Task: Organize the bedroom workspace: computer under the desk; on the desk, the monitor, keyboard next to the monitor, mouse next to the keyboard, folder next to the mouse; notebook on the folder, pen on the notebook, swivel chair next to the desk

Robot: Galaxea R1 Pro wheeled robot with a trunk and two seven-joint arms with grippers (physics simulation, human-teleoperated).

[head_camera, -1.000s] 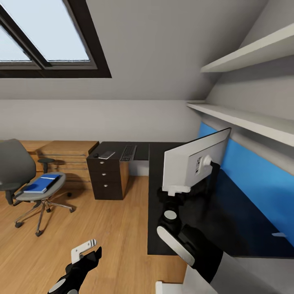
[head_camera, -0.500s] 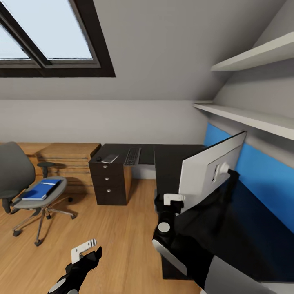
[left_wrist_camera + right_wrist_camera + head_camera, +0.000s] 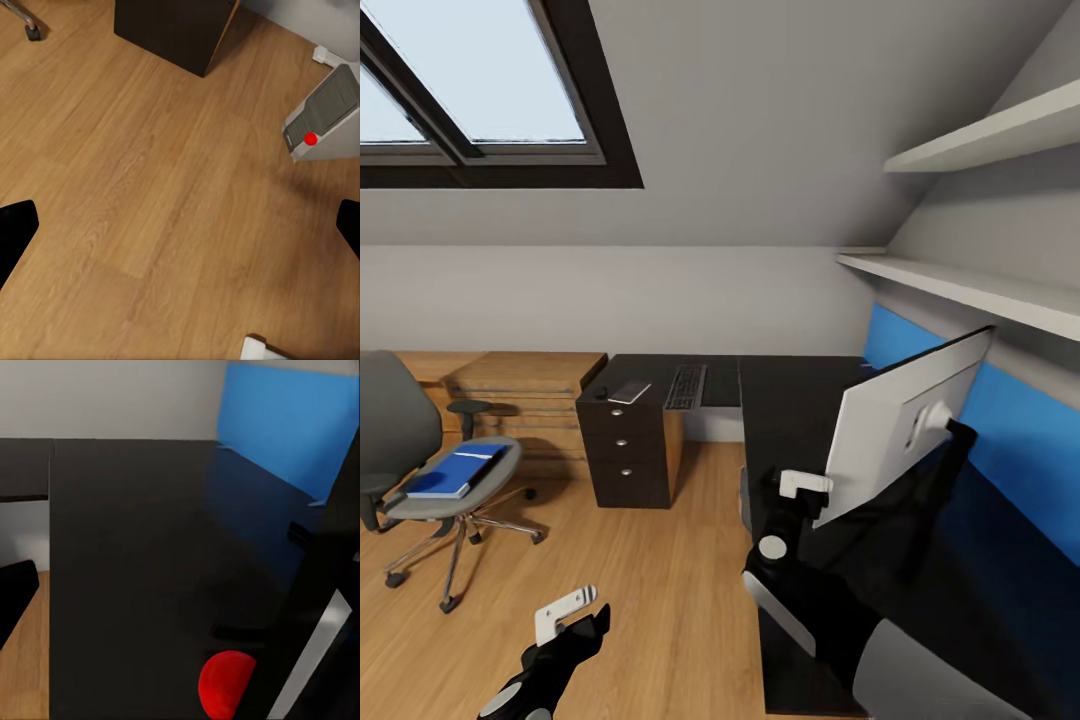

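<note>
Left end effector (image 3: 565,625) hung spread above the wood floor (image 3: 660,580). Right end effector (image 3: 800,490) hung open beside the monitor (image 3: 910,425) over the dark surface (image 3: 790,400). Farther off, the keyboard (image 3: 685,386) lay on that surface; a blue folder (image 3: 455,470) rested on the swivel chair (image 3: 420,470).

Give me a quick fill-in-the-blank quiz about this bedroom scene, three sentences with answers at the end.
1. The blue folder lies on the seat of the ____.
2. The right pincer is open at the edge of the ____ above the desk.
3. The keyboard rests on the desk; below that end stands a unit of three ____.

Answers: chair; monitor; drawers
</note>
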